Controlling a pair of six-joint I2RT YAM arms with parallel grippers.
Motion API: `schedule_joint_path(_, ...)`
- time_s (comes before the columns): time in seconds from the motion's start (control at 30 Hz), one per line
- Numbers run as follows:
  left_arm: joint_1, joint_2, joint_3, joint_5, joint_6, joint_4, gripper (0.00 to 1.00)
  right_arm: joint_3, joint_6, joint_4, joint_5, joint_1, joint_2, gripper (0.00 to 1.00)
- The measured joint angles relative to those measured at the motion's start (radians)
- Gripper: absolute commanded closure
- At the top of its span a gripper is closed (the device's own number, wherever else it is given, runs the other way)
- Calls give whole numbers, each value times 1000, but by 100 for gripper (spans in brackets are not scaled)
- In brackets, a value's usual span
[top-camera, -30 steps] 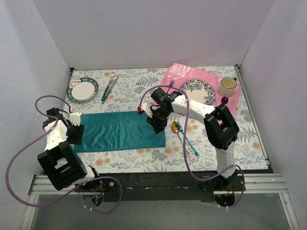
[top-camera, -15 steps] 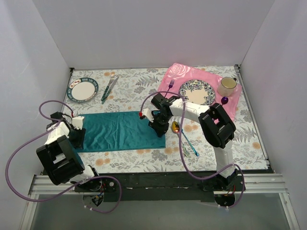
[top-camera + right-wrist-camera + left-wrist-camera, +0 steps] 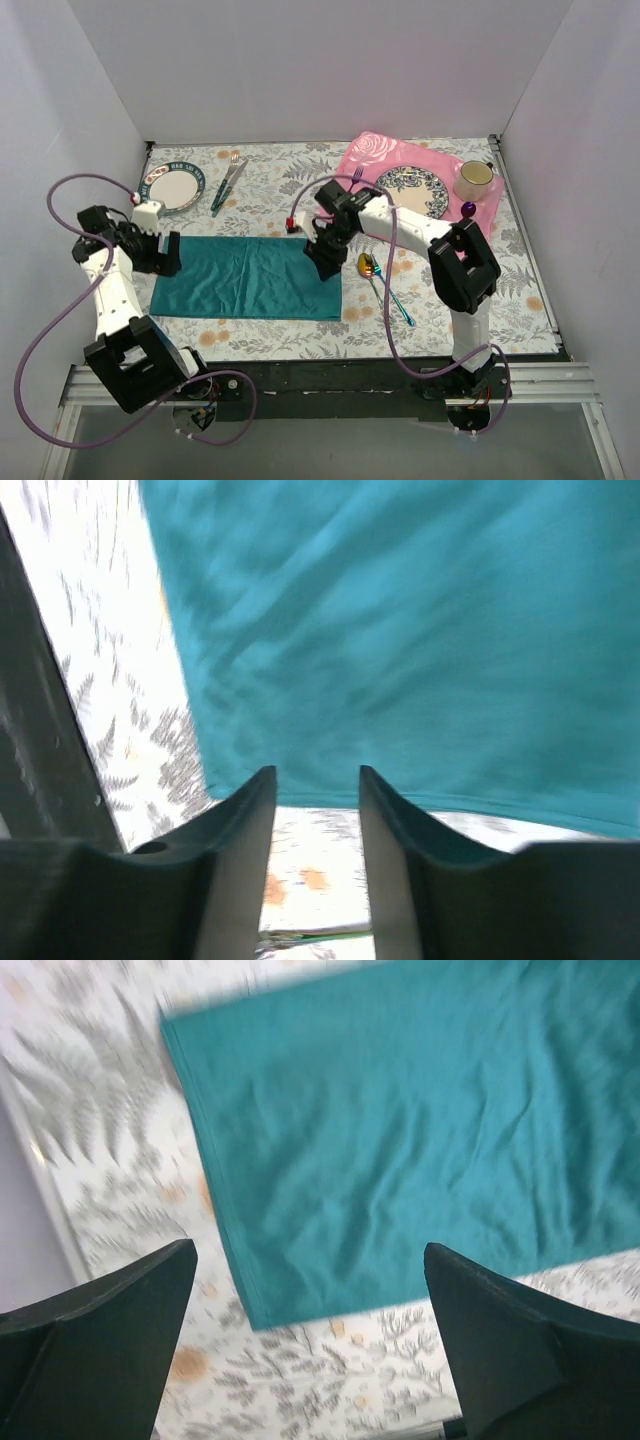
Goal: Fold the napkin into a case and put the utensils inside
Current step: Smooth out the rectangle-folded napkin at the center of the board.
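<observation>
Only the overhead view takes in the whole of the two rainbow utensils (image 3: 368, 265), lying on the flowered tablecloth (image 3: 290, 180) near the right end of the napkin (image 3: 248, 278). It also shows the pink placemat (image 3: 365, 155) at the far right and the plain white walls (image 3: 320, 70). The blurred wrist views show the jaws: the left gripper (image 3: 308, 1260) is spread wide over the napkin's left end, a corner of the cloth between its fingers, nothing pinched. The right gripper (image 3: 315, 780) keeps a narrow gap over the right edge, gripping nothing, and the napkin lies flat as a long rectangle.
</observation>
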Motion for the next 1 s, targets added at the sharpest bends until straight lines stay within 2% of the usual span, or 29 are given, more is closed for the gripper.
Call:
schedule_joint_path(0.13, 0, -21, 157, 175, -60, 14, 2, 196, 33, 6, -6, -67, -26, 2)
schedule_joint_path(0.23, 0, -9, 228, 336, -115, 51, 2, 330, 71, 40, -5, -104, -37, 1)
schedule_joint_path(0.3, 0, -8, 225, 431, -230, 140, 2, 430, 119, 69, 11, -114, -33, 1)
schedule_joint_path(0.47, -2, 56, 220, 593, -456, 333, 2, 710, 252, 153, 65, -101, 76, 1)
schedule_joint_path(0.53, -7, 113, 220, 624, -524, 375, 2, 760, 266, 189, 80, -91, 136, 1)
schedule_joint_path(0.63, -16, 200, 207, 649, -602, 409, 2, 743, 306, 204, 46, -70, 212, 1)
schedule_joint_path(0.7, -26, 241, 176, 649, -636, 418, 2, 621, 373, 269, 17, -55, 220, 1)
schedule_joint_path(0.83, -58, 274, 88, 637, -700, 451, 2, 363, 581, 439, -50, -36, 218, 1)
schedule_joint_path(1.0, -95, 343, 38, 631, -780, 509, 2, 286, 860, 681, -158, -37, 253, 1)
